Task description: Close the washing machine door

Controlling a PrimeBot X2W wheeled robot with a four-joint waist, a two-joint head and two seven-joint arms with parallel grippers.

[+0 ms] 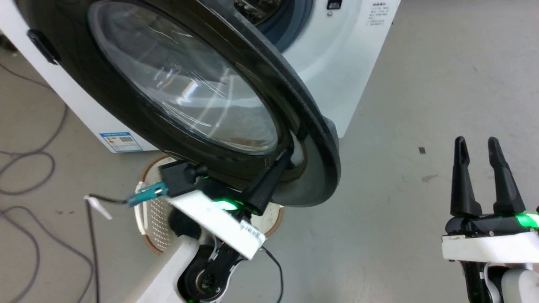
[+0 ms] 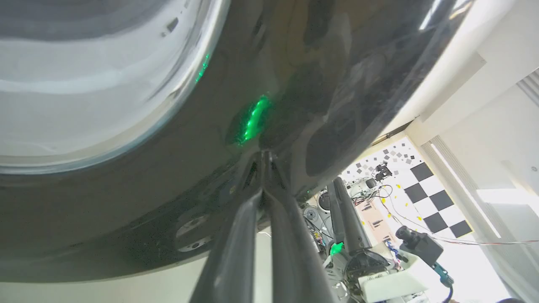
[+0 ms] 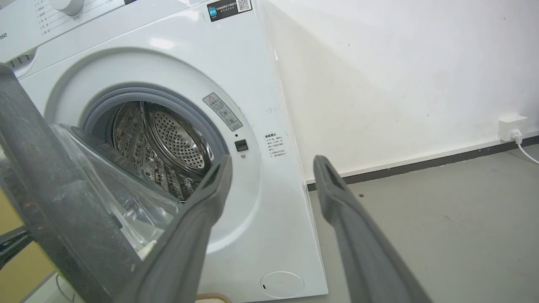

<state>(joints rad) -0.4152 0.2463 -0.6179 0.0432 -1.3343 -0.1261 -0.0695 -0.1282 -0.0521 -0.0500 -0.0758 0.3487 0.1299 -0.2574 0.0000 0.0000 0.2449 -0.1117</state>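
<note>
left gripper [image 2: 264,158]: fingers met at the tips, seemingly closed, wrist tilted | right gripper [image 1: 476,143]: fingers stood parted, pointing up

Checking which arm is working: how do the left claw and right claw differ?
The left claw is shut, fingers together; the right claw is open, fingers apart. The left claw's tips touch the washing machine door; the right claw hangs clear of it. Both have long dark fingers.
</note>
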